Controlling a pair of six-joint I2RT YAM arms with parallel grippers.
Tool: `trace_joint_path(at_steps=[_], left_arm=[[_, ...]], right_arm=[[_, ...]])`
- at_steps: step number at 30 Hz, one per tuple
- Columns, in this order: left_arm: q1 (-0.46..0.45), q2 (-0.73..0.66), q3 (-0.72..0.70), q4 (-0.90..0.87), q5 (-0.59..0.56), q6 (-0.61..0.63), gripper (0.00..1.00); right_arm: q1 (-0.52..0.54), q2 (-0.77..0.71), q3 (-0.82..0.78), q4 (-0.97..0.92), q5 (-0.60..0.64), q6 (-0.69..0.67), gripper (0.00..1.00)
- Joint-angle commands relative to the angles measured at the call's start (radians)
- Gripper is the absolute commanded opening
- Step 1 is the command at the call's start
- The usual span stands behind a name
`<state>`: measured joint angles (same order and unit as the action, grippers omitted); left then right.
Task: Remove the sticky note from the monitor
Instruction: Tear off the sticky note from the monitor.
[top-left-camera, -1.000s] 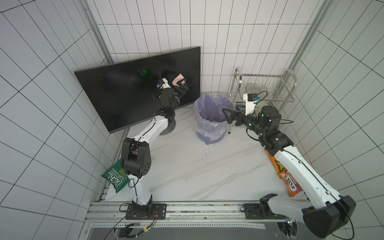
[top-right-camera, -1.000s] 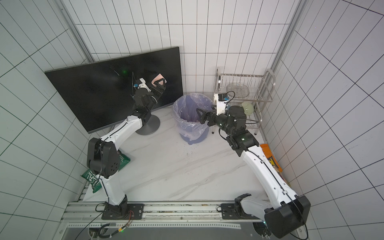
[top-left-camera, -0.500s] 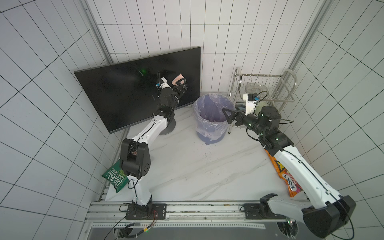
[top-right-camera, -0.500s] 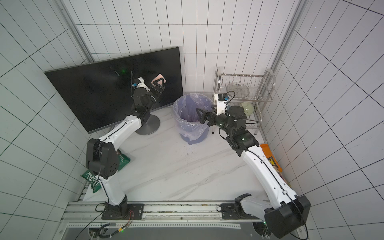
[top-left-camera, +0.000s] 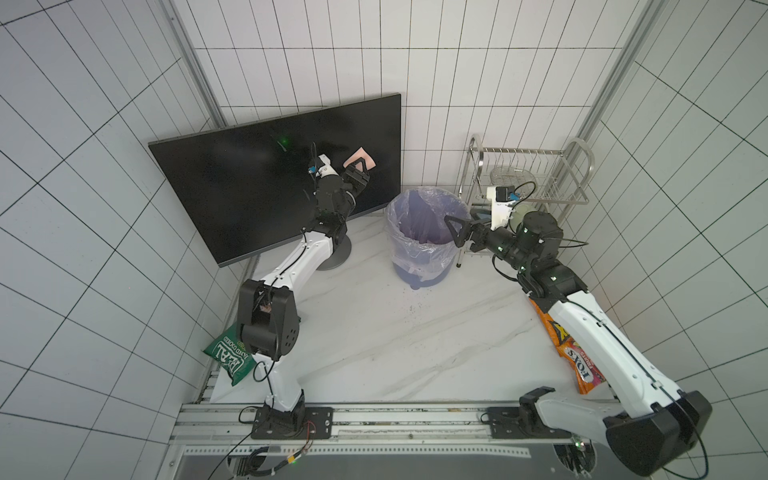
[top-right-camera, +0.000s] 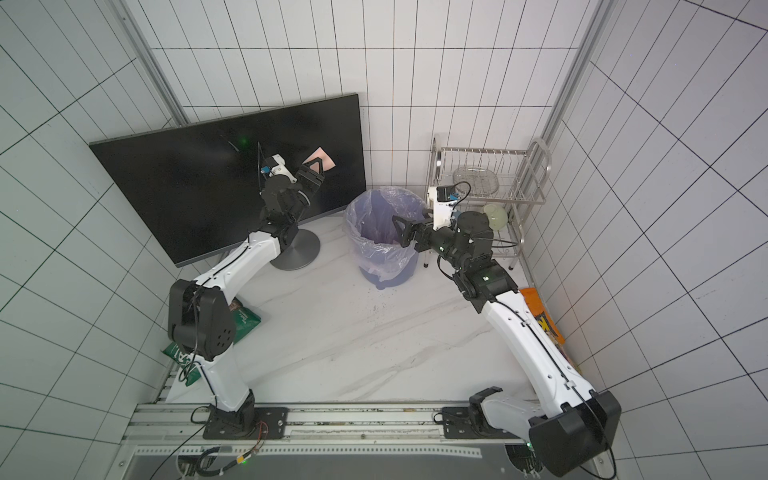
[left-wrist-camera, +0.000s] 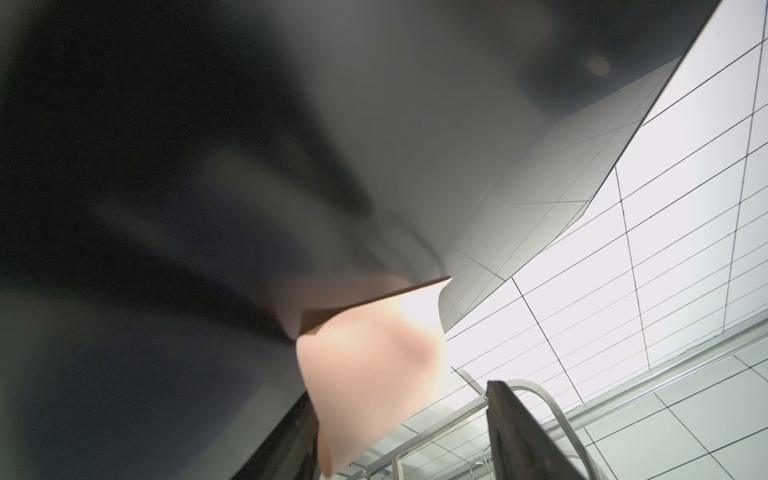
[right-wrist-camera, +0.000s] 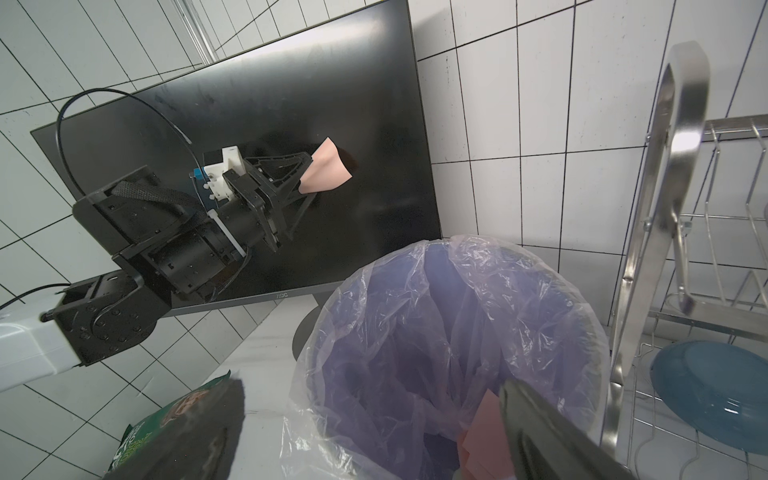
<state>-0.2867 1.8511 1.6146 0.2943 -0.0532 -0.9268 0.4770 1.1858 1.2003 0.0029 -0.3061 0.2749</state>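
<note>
White tiled walls (top-left-camera: 498, 62) with dark grout, aluminium corner posts (top-left-camera: 192, 62), white marble-look bench (top-left-camera: 395, 332) with grey veins, slotted metal rail (top-left-camera: 415, 422) along its near edge, flat even light throughout

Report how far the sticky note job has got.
Done: the left gripper is at the sticky note, which curls away from the monitor. In hand: the note sits between the jaws, which stand apart, not yet pinching. Left: close, peel it free, and probably drop it in the bin, where other pink notes lie; the right gripper hangs open over it.
</note>
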Motion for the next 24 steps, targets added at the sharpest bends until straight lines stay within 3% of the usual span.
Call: trace_joint_path(at_steps=[1,9,14,24], left_arm=[[0.004,-0.032,-0.013,0.005,-0.009,0.012,0.56],[0.008,-0.027,-0.011,0.012,-0.001,0.004,0.38],[0.013,-0.031,-0.012,0.012,-0.001,0.007,0.37],[0.02,-0.027,-0.025,0.018,0.023,-0.013,0.17]], right_arm=[[-0.009,0.004,-0.008,0.029,-0.014,0.01,0.99],[-0.009,0.001,-0.009,0.028,-0.009,0.008,0.99],[-0.01,0.006,-0.01,0.032,-0.013,0.012,0.99],[-0.009,0.011,-0.009,0.034,-0.019,0.017,0.99]])
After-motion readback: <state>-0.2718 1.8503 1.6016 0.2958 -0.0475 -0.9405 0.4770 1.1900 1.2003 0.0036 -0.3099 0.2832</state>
